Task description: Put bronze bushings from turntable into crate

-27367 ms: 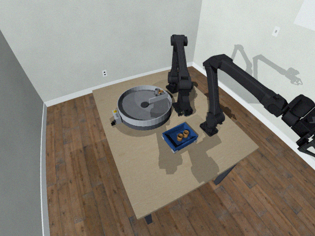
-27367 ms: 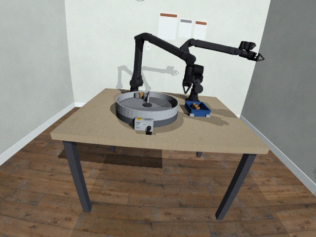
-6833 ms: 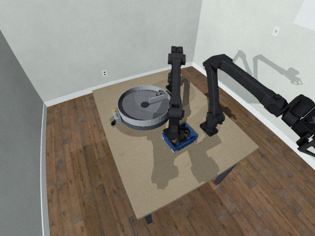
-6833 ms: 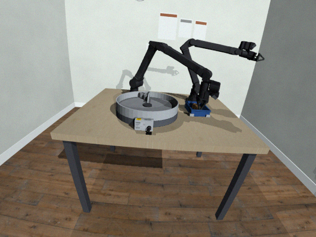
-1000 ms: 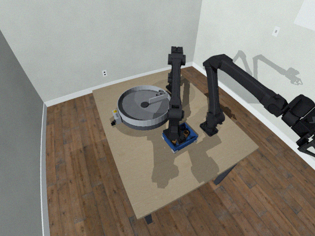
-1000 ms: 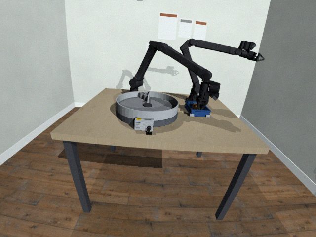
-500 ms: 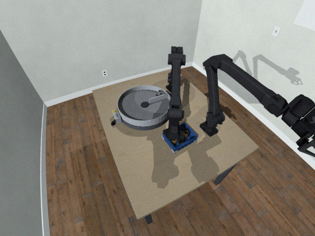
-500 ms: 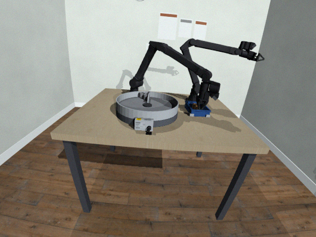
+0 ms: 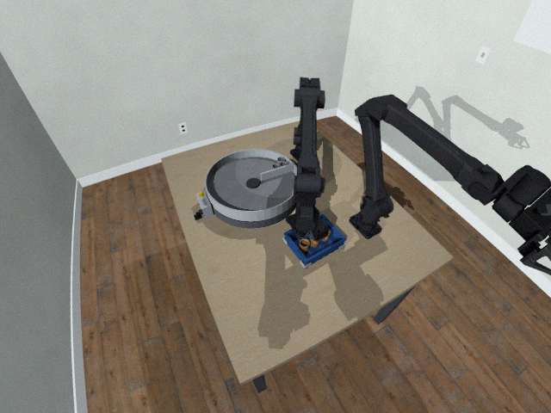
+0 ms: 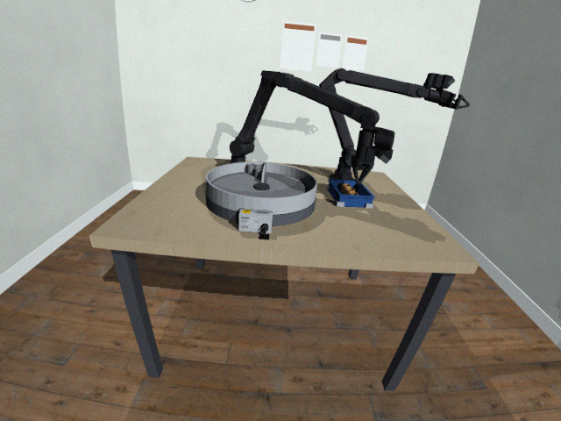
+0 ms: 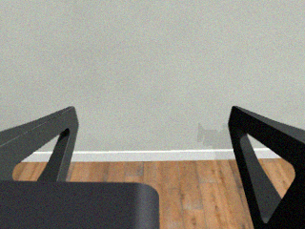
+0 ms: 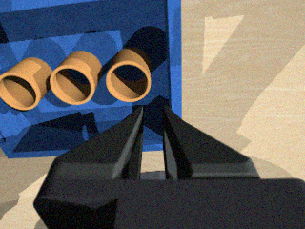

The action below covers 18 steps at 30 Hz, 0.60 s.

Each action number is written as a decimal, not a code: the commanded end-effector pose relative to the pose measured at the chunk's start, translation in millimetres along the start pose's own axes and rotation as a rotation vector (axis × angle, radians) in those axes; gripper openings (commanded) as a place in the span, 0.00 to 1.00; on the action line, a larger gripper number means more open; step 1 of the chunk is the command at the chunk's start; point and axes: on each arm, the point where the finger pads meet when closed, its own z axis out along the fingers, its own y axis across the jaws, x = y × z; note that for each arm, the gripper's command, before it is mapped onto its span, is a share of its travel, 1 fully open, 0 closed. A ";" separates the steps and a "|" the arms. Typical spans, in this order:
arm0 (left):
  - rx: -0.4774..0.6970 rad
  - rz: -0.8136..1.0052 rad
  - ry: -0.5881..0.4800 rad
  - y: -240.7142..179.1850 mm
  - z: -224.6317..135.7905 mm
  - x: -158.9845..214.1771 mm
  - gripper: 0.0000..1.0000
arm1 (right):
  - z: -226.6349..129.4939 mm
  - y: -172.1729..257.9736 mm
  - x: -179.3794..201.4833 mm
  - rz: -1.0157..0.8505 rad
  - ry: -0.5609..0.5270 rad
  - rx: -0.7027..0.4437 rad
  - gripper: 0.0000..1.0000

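Crate: the blue crate (image 9: 321, 255) (image 10: 354, 200) (image 12: 86, 19) sits level on the worktop (image 9: 235, 288) (image 10: 190, 226), near the turntable. White corner guides (image 9: 305, 265) (image 10: 340, 204) are seen at its visible corners, and it looks seated within them; the corners under the arm cannot be checked.

Contents: three bronze bushings in a row inside the crate, standing upright, open ends up: the left bushing (image 12: 39, 69), the middle bushing (image 12: 82, 59) and the right bushing (image 12: 135, 56).

Right gripper (image 9: 313, 231) (image 10: 358, 181) (image 12: 153, 110): over the crate, pointing down, fingers closed to a narrow gap with nothing between them. In the wrist view the fingertips appear just beside the right bushing, near the crate wall; contact cannot be told.

Left gripper (image 9: 543, 258) (image 10: 463, 102) (image 11: 152, 112): fingers wide open and empty, held up well apart from crate and turntable.

Turntable (image 9: 253, 215) (image 10: 260, 203): grey steel bushings (image 9: 281, 161) (image 10: 253, 169) stand in it beside the straight divider (image 9: 276, 172) (image 10: 263, 173), inside the raised rim. Their exact count cannot be told. No bronze colour seen there. A labelled control box (image 9: 203, 203) (image 10: 255, 222) adjoins the turntable's outer side.
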 end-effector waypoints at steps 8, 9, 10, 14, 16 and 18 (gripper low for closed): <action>-0.008 -0.013 -0.087 3.7 3.9 -48.1 1.00 | -67.8 -5.0 -16.3 -0.002 -0.060 0.038 0.14; -0.008 -0.013 -0.087 3.7 3.9 -48.1 1.00 | -61.2 -5.1 -16.5 -0.002 -0.048 0.030 0.14; -0.008 -0.013 -0.087 3.7 3.9 -48.1 1.00 | -57.9 -5.2 -16.6 -0.002 -0.041 0.026 0.14; -0.008 -0.013 -0.087 3.7 3.9 -48.1 1.00 | -59.2 -2.3 -11.7 -0.002 -0.033 0.022 0.14; -0.008 -0.013 -0.087 3.7 3.9 -48.1 1.00 | -49.1 -0.3 -8.6 -0.002 -0.015 0.010 0.14; -0.008 -0.013 -0.087 3.7 3.9 -48.1 1.00 | -49.1 -0.3 -8.6 -0.002 -0.015 0.010 0.14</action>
